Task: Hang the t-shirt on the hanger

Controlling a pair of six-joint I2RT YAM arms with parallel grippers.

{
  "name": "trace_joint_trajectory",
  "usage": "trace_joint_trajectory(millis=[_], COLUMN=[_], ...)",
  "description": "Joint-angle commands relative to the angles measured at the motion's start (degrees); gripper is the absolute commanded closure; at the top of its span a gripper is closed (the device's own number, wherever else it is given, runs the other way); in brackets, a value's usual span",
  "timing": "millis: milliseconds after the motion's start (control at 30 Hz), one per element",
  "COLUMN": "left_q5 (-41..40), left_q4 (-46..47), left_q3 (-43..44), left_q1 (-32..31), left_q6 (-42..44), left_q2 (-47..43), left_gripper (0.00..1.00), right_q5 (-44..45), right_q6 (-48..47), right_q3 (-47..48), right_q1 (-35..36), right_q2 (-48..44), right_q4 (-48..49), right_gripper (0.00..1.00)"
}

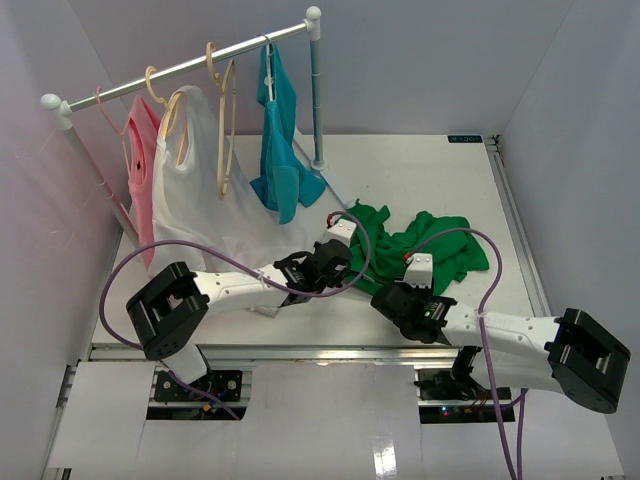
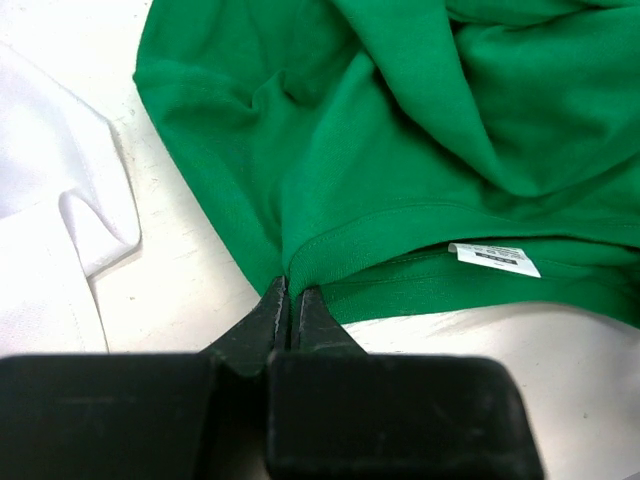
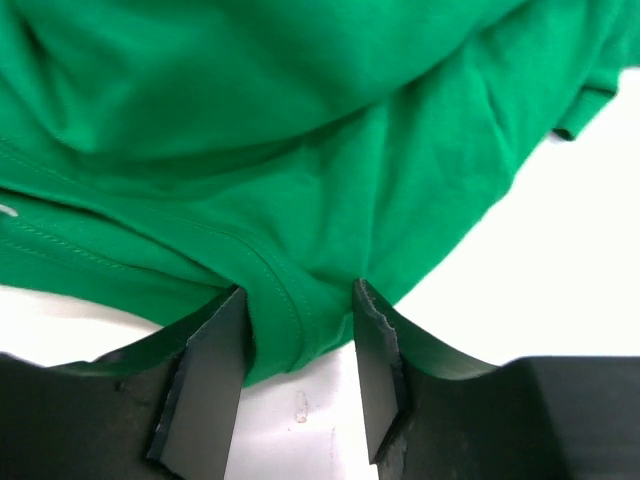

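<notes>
While the green t-shirt (image 1: 430, 245) lies crumpled on the worktop (image 1: 420, 165) — my left end effector (image 2: 291, 292) pinched shut on its stitched edge, my right end effector (image 3: 300, 295) open astride another edge — the beige hanger (image 1: 221, 160) hangs bare on the rail (image 1: 190, 65), dressing it all ahead.

Right wrist view. The right gripper (image 3: 298, 295) stands with its jaws apart, its two dark fingers (image 3: 210, 380) straddling a stitched hem of the green t-shirt (image 3: 300, 130). The cloth lies crumpled in soft folds, filling the upper frame. The white table (image 3: 540, 260) shows at the right and between the fingers.
</notes>
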Motion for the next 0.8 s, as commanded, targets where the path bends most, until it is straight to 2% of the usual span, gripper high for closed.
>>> trace_joint_trajectory(millis=[0,100,167,267,367,533,567,633,667,733,767], left_q5=[-1.5,-1.4,-1.4,-1.7,-2.2,-1.2,-0.9,-0.2,0.3,1.1,1.2], left_q4=[0.8,0.9,1.1,1.1,1.1,-0.3,-0.6,-1.0,-0.8,-1.0,-1.2], left_q3=[-0.6,-1.0,-1.3,-1.7,-2.9,-3.2,-3.3,-3.6,-4.0,-4.2,-3.9], left_q1=[0.3,0.3,0.3,0.3,0.3,0.3,0.3,0.3,0.3,0.3,0.3], left_q6=[-0.8,-1.2,-1.3,-1.7,-2.6,-4.8,-5.5,-6.6,-6.9,-6.8,-6.7], left_q2=[-3.4,-3.6,-3.8,-4.5,-6.6,-13.3,-14.7,-16.8,-18.0,-21.1,-21.9], left_gripper=[1.00,1.00,1.00,1.00,1.00,1.00,0.98,0.86,0.78,0.51,0.45], right_q5=[6.4,7.6,8.0,8.6,9.5,5.6,4.8,3.5,2.3,-1.3,-2.0], right_q6=[7.9,10.0,10.4,10.6,10.5,0.2,-2.0,-7.7,-10.5,-18.3,-21.1], right_q3=[4.0,5.7,7.1,9.6,11.9,17.2,18.2,19.9,20.2,21.0,20.5], right_q1=[0.9,1.5,2.0,2.3,2.3,2.2,2.1,1.7,1.3,0.3,0.2], right_q2=[2.3,3.8,4.5,5.2,4.2,-1.9,-2.9,-5.4,-6.2,-7.6,-8.3], right_q4=[-6.8,-9.6,-10.7,-13.3,-16.6,-16.4,-15.5,-13.4,-11.9,-6.9,-4.3], right_gripper=[0.54,0.59,0.68,0.87,0.92,0.92,0.92,0.92,0.92,0.92,0.92])
